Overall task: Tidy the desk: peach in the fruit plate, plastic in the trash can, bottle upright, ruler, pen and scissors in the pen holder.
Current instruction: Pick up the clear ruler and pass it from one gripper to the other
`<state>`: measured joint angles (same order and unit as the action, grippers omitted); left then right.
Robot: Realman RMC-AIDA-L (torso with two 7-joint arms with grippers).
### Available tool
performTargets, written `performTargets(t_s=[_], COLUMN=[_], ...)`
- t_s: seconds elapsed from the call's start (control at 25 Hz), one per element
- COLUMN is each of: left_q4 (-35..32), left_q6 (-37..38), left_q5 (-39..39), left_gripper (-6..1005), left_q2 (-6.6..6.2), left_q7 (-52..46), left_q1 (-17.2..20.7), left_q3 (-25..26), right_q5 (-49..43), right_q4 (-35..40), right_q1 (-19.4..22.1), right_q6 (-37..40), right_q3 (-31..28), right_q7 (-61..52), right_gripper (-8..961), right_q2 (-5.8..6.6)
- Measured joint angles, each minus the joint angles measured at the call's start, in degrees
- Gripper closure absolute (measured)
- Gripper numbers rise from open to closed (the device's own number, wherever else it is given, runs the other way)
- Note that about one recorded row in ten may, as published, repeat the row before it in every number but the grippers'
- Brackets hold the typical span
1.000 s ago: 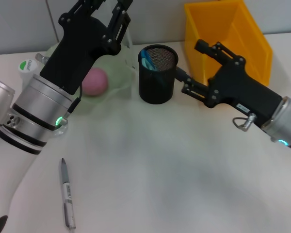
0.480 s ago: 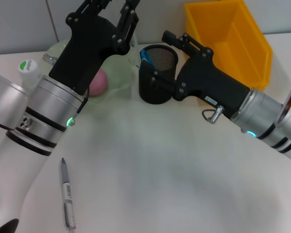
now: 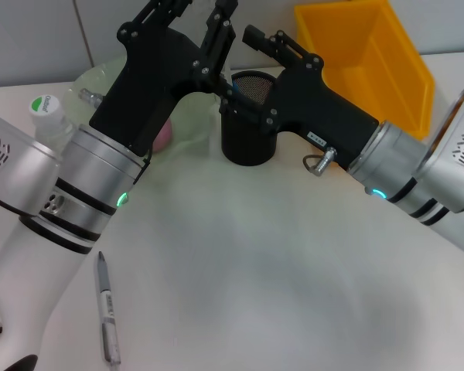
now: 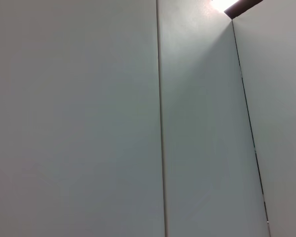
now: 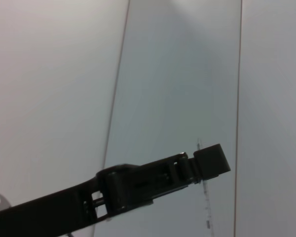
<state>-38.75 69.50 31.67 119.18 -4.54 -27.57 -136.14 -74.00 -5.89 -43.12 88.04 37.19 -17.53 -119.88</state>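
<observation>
The clear ruler (image 3: pixel 213 97) stands upright under the left gripper (image 3: pixel 197 9), whose jaw state is hidden; the right gripper (image 3: pixel 243 69) gapes widely beside it.

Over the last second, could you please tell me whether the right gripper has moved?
Yes. The right gripper has swung from beside the yellow bin toward the robot's left, and now reaches across the black mesh pen holder.
</observation>
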Motion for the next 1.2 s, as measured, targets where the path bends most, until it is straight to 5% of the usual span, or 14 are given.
performTargets(t_s=[0.96,1.2], left_q4=[-0.01,-0.01], left_q6=[-0.96,-0.96], left_q5=[0.28,0.16], left_gripper=[519,515], left_q2=[0.0,0.0], left_q7=[0.06,0.06], left_q1=[-0.29,-0.29], left_q3=[-0.09,-0.09], right_q5=[-0.49,-0.53], right_q4=[-3.25,-3.3], right_q1=[-2.42,-2.5], right_q6=[-0.54,-0.76], right_q3=[-2.88,-2.86], right_q7=[6.7,7.08], right_gripper=[290,393], right_q2=[0.0,0.0])
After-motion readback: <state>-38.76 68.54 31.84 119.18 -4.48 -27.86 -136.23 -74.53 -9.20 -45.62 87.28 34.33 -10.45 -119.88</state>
